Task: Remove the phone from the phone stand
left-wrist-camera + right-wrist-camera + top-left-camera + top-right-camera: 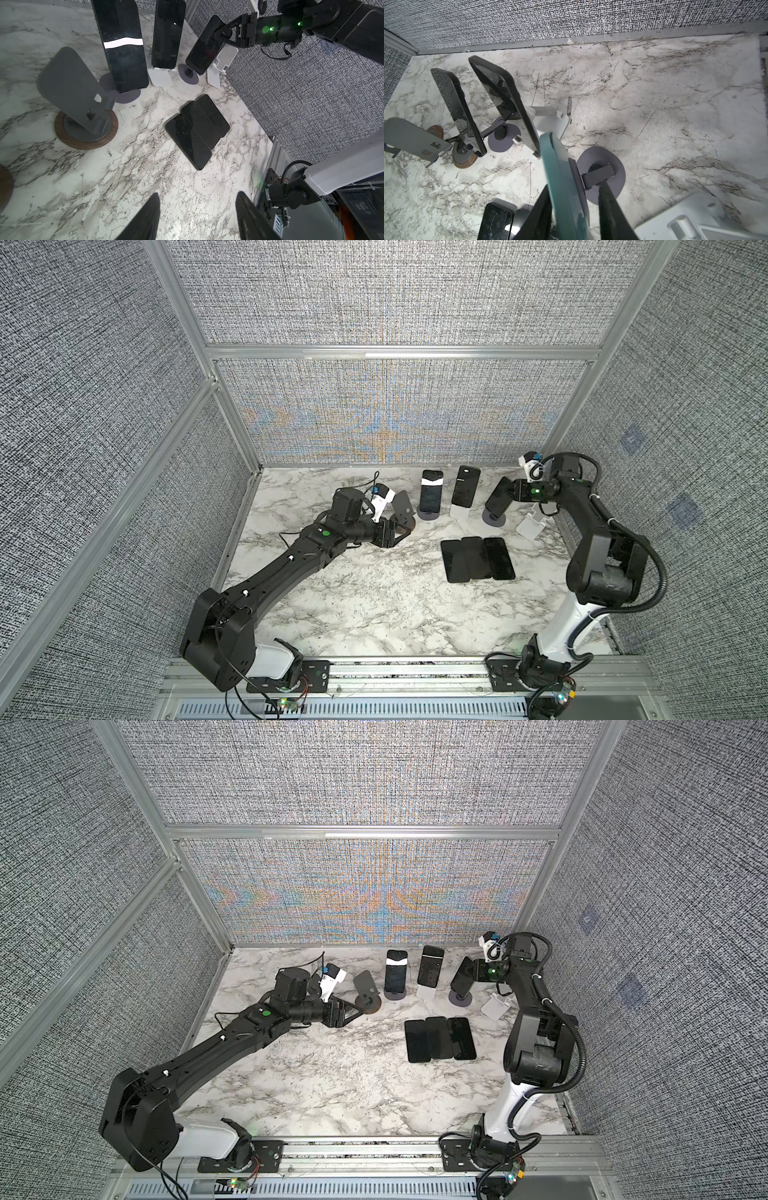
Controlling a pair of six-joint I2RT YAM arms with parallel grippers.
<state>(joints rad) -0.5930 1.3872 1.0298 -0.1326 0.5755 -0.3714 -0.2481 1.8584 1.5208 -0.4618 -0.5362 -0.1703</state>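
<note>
- Grey woven wall panels (pixel 395 294) in aluminium frames close in the white, grey-veined marble tabletop (pixel 332 614) on three sides.
- Three flat black phones (pixel 476 559) lie side by side and overlapping on the open middle, well apart from both tools.
- The dark teal-edged phone (pixel 498 494) sits tilted on its round-based grey stand (pixel 493 521) near the back right corner.
- A black phone on a white stand (pixel 465 486) is just beside it on the inner side. An empty white stand (pixel 530 526) lies just beside it on the outer side, under the right arm.
- Further along stand a black phone with a white stripe across its glass (pixel 431 493) and an empty grey plate stand on a wood-ringed base (pixel 403 508).
- The right tool (pixel 574 185) straddles the teal-edged phone's upper end, one jaw on the screen side and one behind. Whether they press it cannot be told.
- The left tool (pixel 197 196) is parted about halfway and holds nothing, near the wood-ringed base.
- A brown round shape (pixel 5 187) is cut off at the edge of the left wrist view and cannot be identified.
</note>
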